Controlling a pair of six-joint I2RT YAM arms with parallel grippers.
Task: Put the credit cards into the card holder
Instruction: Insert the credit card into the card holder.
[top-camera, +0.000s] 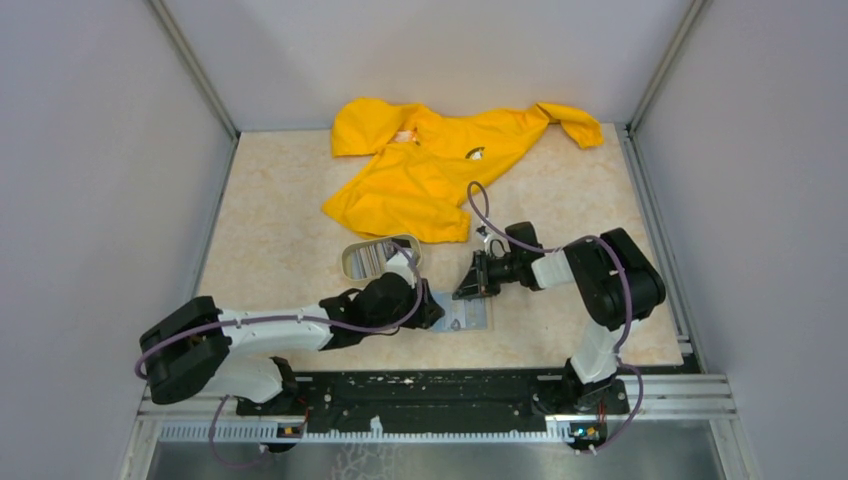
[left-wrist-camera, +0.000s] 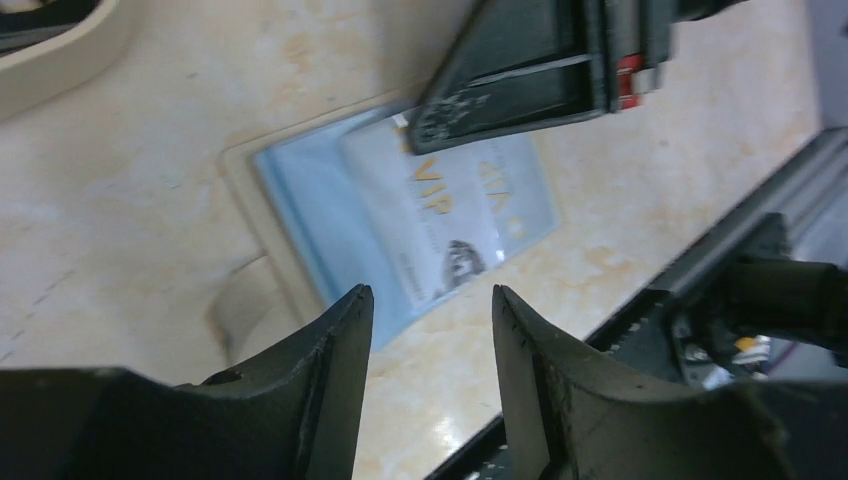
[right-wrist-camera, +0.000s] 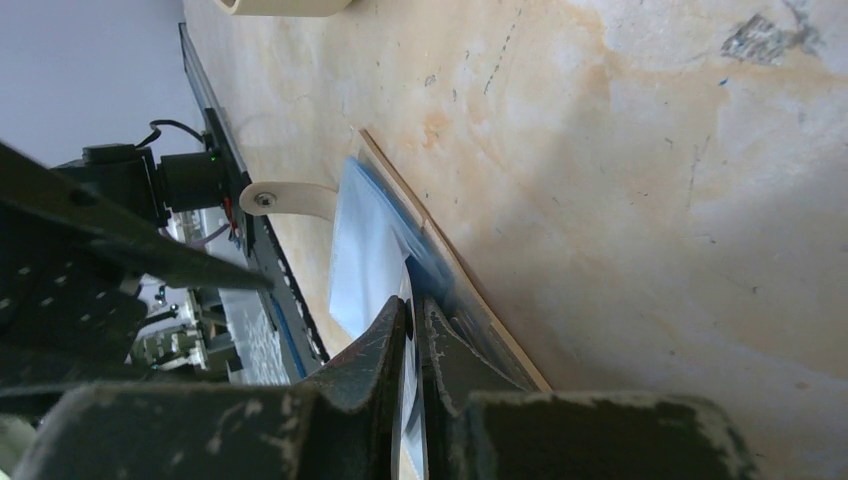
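Card holder (top-camera: 468, 314) lies open and flat on the table (top-camera: 280, 220), near edge, about centre, bluish pockets up. Credit card (left-wrist-camera: 440, 205), marked VIP, lies across a pocket; can't tell whether it's in the sleeve or on top. My right gripper (right-wrist-camera: 414, 312) is clenched on the card's edge, with a thin light strip between the fingers. My left gripper (left-wrist-camera: 432, 330) is spread, holding nothing, at the holder's left side. Beige tray (top-camera: 350, 262) sits just beyond on the left, yellow garment (top-camera: 430, 165) at the far side.

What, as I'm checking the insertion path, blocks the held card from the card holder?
Nothing visible: the credit card, held by the right gripper, lies on the open card holder; the left gripper hovers beside it, jaws open.
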